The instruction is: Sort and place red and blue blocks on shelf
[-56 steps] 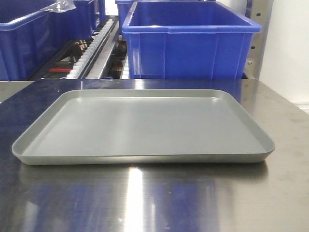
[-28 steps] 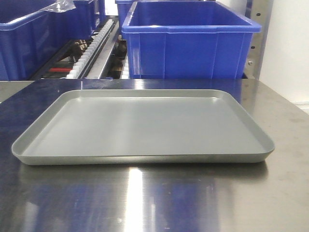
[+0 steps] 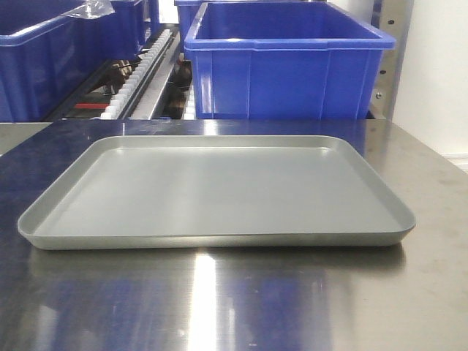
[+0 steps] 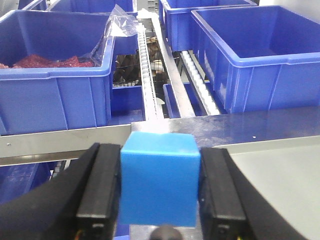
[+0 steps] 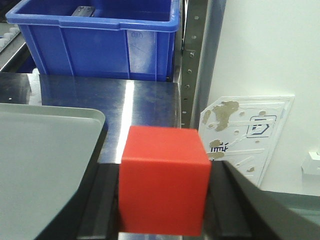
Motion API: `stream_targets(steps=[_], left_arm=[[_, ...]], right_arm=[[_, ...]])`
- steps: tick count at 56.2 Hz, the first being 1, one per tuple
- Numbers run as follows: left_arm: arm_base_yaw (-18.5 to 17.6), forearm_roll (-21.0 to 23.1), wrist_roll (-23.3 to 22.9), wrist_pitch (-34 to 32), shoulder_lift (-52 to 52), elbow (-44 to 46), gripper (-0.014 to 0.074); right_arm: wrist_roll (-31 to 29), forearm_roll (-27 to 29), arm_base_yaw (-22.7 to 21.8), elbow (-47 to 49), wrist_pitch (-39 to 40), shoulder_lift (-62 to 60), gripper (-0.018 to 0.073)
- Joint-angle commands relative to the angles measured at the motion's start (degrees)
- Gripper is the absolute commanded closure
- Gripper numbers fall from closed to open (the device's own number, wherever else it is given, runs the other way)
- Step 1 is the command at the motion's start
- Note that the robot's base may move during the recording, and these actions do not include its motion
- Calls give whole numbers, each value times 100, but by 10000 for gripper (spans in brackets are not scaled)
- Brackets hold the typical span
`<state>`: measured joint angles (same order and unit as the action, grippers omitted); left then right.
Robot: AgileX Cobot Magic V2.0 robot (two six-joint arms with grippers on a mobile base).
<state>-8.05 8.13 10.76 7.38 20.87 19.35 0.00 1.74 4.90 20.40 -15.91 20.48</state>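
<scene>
Looking through the left wrist camera, you see the left gripper (image 4: 160, 197) clamped on the blue block (image 4: 160, 182), a black finger (image 4: 97, 192) flat against each side face. The fingers' lower ends run off the bottom edge and the cube's lower edge is just above it, so what lies beneath the cube is mostly hidden. Behind the cube a brushed-steel rail of the shelf (image 4: 60, 142) crosses the view, with deep-blue bins (image 4: 55, 95) beyond it. One bin holds something red (image 4: 45, 61), too blurred to name, beside a crumpled clear bag (image 4: 122, 22). A corner of the grey tray (image 4: 280, 180) shows at the right, apart from the block.

On the right wrist camera, the right gripper (image 5: 162, 202) is closed on the red block (image 5: 164, 180) in the same way, but its fingers are dark and mostly cut off. The cube blocks the space under it, so you cannot tell how high it hangs. The tray's corner sits to the left, the steel tabletop (image 5: 125, 100) and a blue bin lie ahead, and the shelf's perforated upright (image 5: 192, 60) rises just beside them. A stained white panel (image 5: 245, 130) leans at the right, its markings unreadable.

The front camera takes in only the tray, the tabletop and the bins behind them. Against the two earlier frames nothing there has shifted: the tray lies in the same spot and the reflections match.
</scene>
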Motion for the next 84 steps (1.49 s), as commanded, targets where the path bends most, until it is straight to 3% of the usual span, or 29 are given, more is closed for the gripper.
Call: stream_targets(steps=[1, 84], left_arm=[[12, -4, -2, -559, 28, 154, 300], [12, -4, -2, -559, 28, 154, 300]], right_arm=[[-38, -61, -45, 160, 543, 30, 260], [-38, -61, -45, 160, 543, 30, 260]])
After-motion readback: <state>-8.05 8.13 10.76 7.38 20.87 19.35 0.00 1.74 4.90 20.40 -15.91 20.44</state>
